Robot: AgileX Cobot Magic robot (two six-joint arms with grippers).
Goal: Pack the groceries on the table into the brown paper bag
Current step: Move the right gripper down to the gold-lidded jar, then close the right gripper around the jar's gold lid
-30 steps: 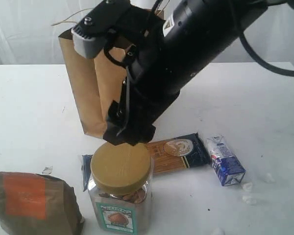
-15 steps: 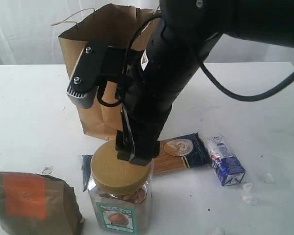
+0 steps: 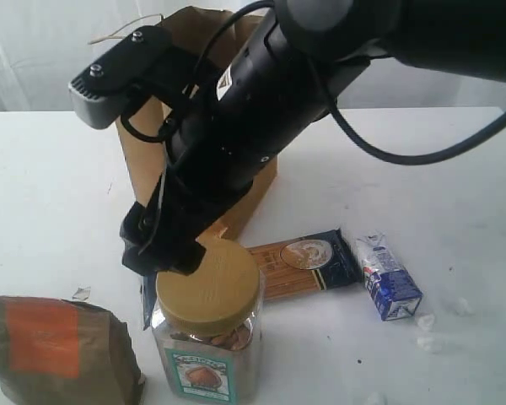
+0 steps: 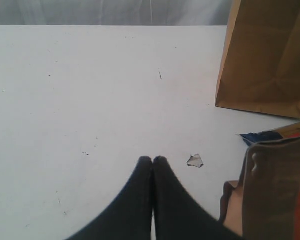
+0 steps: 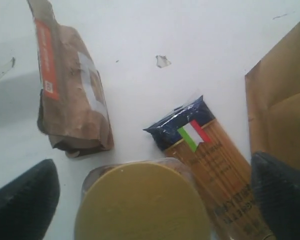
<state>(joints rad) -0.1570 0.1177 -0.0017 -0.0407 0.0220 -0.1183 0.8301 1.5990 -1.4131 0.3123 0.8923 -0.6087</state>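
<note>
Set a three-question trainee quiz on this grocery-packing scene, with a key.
1. True or false: the right gripper is open, with its fingers above the clear jar.
2. Which item lies flat between the jar and the small carton? A) spaghetti packet B) egg box C) banana
3. Fill in: the left gripper is ____, holding nothing.
Key: 1 true; 2 A; 3 shut.

matt brown paper bag [image 3: 253, 190]
</note>
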